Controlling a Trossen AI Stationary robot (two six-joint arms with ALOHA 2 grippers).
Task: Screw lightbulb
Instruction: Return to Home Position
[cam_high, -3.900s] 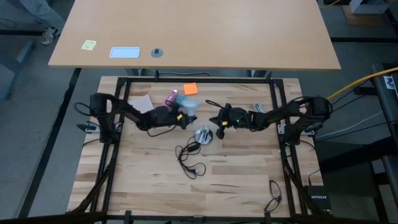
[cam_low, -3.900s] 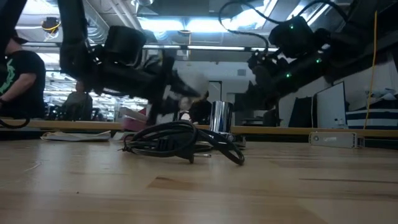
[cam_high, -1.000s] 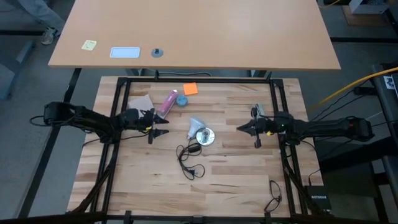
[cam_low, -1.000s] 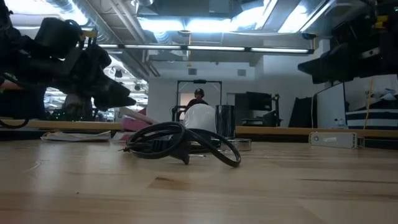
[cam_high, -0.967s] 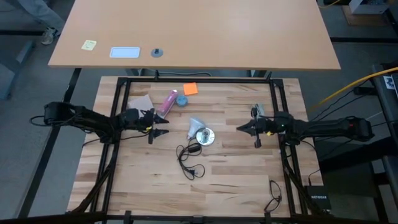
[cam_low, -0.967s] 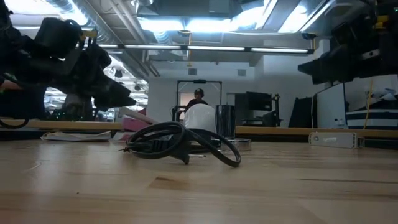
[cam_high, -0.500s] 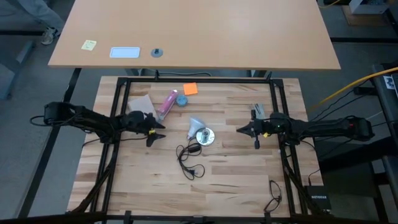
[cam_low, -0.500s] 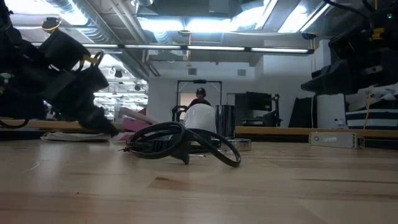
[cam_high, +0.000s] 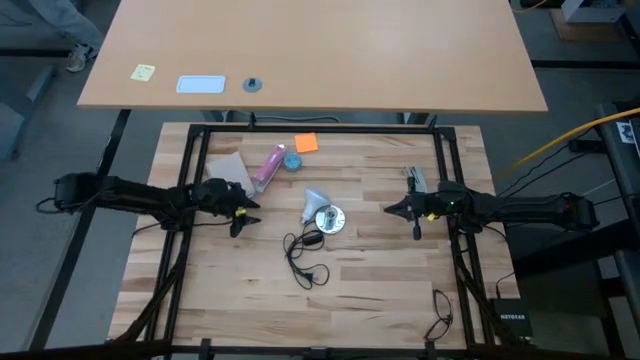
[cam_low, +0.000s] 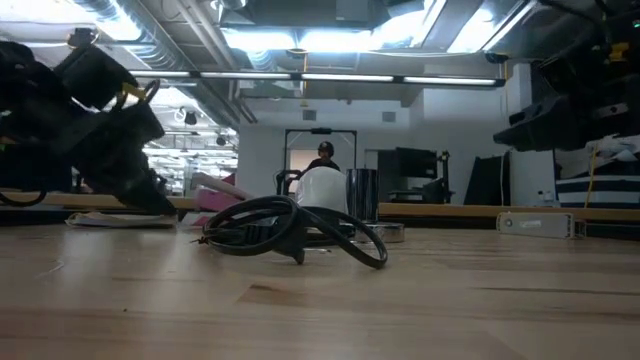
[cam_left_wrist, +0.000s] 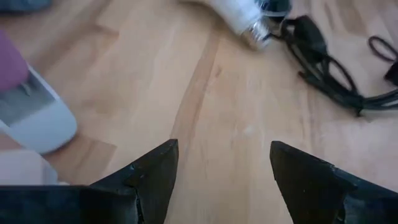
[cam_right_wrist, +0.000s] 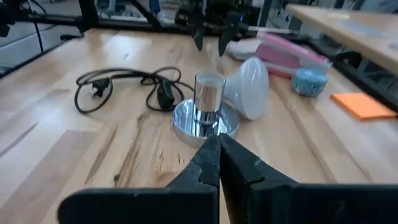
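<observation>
The lightbulb (cam_high: 315, 199) is frosted white and lies on its side on the wooden table. In the right wrist view the lightbulb (cam_right_wrist: 249, 92) has its narrow neck by the upright socket of the shiny silver lamp base (cam_right_wrist: 205, 121). My left gripper (cam_high: 242, 213) hovers open to the table's left of the bulb, tipped down toward the bare wood, with nothing between its fingers (cam_left_wrist: 163, 167). My right gripper (cam_high: 390, 209) hangs shut to the right of the lamp base, its tips (cam_right_wrist: 217, 142) pointing at it and touching nothing.
The base's black cord (cam_high: 303, 252) lies coiled toward the near edge. A pink-and-white object (cam_high: 270, 163), a small blue round object (cam_high: 292, 160) and an orange note (cam_high: 306, 143) lie toward the far edge. A crumpled paper (cam_high: 226, 165) lies beside my left arm.
My left gripper has tipped its fingers downward, sunk a little and drawn back toward the table's left edge, now open wider. The bulb, held up by my left gripper before, now lies on the table; the base and cord have not moved.
</observation>
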